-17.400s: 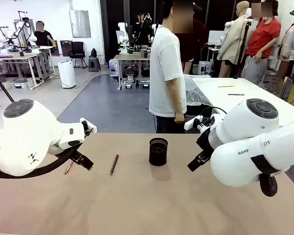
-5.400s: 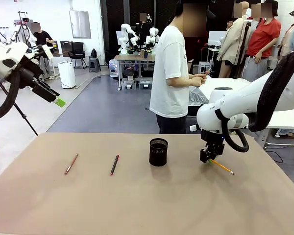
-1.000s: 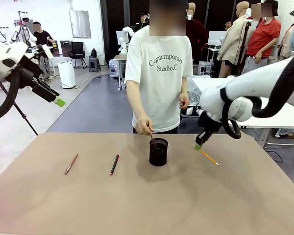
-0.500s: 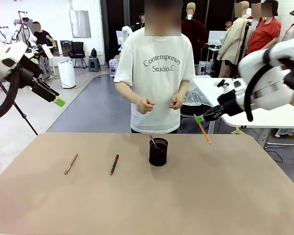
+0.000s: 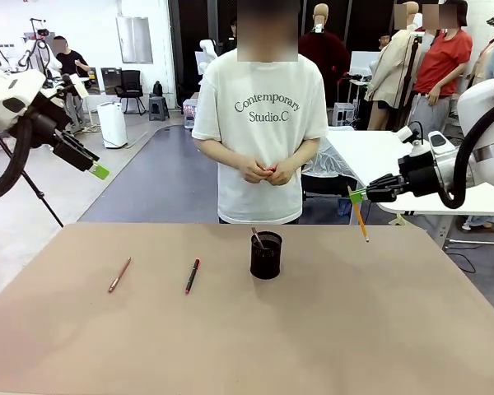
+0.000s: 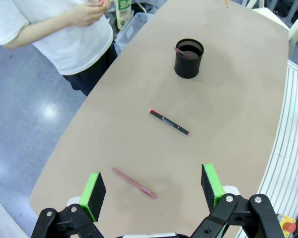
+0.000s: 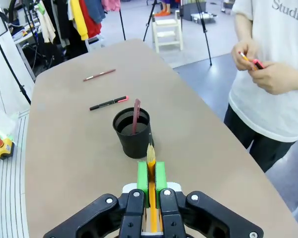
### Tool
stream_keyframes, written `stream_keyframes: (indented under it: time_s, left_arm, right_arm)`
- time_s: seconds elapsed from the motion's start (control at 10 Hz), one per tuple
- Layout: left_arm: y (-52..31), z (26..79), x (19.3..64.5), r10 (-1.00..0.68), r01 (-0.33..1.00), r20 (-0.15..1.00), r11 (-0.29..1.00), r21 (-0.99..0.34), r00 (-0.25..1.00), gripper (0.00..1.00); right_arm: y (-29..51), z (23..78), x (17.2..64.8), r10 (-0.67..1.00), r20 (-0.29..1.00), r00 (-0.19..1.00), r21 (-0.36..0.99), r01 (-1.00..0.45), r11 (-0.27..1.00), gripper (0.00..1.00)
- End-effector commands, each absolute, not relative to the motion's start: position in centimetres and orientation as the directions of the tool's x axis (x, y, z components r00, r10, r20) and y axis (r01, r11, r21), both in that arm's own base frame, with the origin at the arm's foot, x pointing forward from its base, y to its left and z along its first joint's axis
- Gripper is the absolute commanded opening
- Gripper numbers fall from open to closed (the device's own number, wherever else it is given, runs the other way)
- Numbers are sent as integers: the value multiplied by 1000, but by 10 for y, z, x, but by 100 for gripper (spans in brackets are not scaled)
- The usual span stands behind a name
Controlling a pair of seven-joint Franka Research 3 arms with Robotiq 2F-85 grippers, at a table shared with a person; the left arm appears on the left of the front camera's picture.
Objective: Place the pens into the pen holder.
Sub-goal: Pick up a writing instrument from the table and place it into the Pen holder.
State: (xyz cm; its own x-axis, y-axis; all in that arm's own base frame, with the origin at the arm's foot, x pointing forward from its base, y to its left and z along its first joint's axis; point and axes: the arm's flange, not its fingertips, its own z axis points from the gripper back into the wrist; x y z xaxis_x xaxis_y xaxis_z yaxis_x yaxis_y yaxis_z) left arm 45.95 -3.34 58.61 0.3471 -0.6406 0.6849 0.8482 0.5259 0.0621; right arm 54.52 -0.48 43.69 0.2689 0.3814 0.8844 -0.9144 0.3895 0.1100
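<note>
Aloft, right claw point(image 5: 356, 196) clamps a yellow pencil point(image 5: 361, 220), left claw point(image 6: 151, 186) gapes; person point(image 5: 267, 123) stands behind pen holder point(image 5: 266, 257).

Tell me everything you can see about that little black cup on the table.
The pen holder is a small black cylinder of what looks like metal mesh, with a plain rim and an open top. It stands upright on the tan table, about midway across and toward the person's side. One reddish-brown pen leans inside it, its end poking above the rim. Nothing else touches it.
</note>
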Motion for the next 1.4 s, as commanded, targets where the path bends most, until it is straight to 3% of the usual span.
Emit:
stream_keyframes:
  time_s: [0.0,0.3,0.5,0.8,1.1,1.3]
  left_arm:
    - [-32,587,460,-641,851,687,521,62,342,100]
    - [-32,587,460,-641,851,687,521,62,342,100]
    - [-32,587,460,-641,851,687,521,62,342,100]
    - [-32,587,460,-641,851,687,521,62,342,100]
    - [-32,587,460,-641,851,687,521,62,342,100]
    - [-32,587,460,-641,851,687,521,62,342,100]
  right_arm:
    - [0,441,546,386,887,253,98,-921,377,0]
    - [0,438,546,384,885,263,107,-918,382,0]
    - [-3,447,536,222,967,124,86,-981,176,0]
    - [-19,462,543,116,993,27,24,-999,30,0]
    - [-20,470,554,79,992,-101,-99,-995,-28,0]
    - [-13,468,554,91,990,-111,-112,-994,-2,0]
